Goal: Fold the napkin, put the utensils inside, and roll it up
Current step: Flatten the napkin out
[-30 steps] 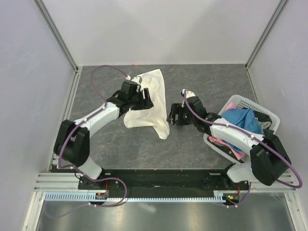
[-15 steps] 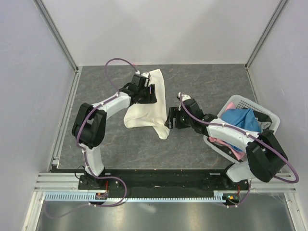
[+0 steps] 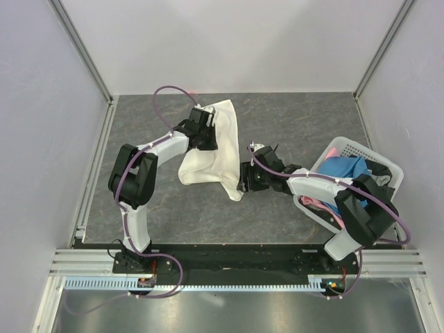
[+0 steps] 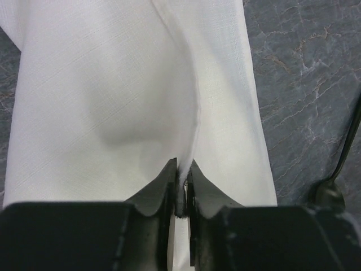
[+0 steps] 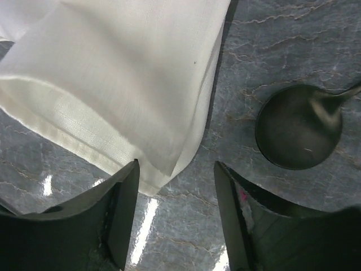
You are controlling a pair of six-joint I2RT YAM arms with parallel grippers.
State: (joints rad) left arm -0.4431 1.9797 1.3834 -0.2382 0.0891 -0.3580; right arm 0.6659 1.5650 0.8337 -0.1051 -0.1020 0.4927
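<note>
Napkin, cream-white soft cloth (image 3: 211, 149), lies mid-surface as a loosely bunched strip. Its long axis runs from lower centre of the top view up toward the back, slightly tilted. Not yet squared into a fold.

Near end: right fingers (image 5: 125, 197) released, spread wide, low over the grey marbled surface (image 3: 291, 118). The napkin's pointed lower corner sits between them, closer to the finger at frame left of the wrist view. Judgement: closing here would catch that corner. Black spoon-like utensil (image 5: 298, 127), round head and thin handle, lies on the surface just right of those fingers, clear of the cloth. Right arm is the nearer one to it.

Further back: left fingers (image 4: 168, 183) clenched on a raised ridge of the napkin around the middle of its length.

Right of frame: white slatted plastic basket (image 3: 361, 147) holds a blue cloth (image 3: 345, 168) and a pink cloth (image 3: 319, 203), well apart from the napkin.
</note>
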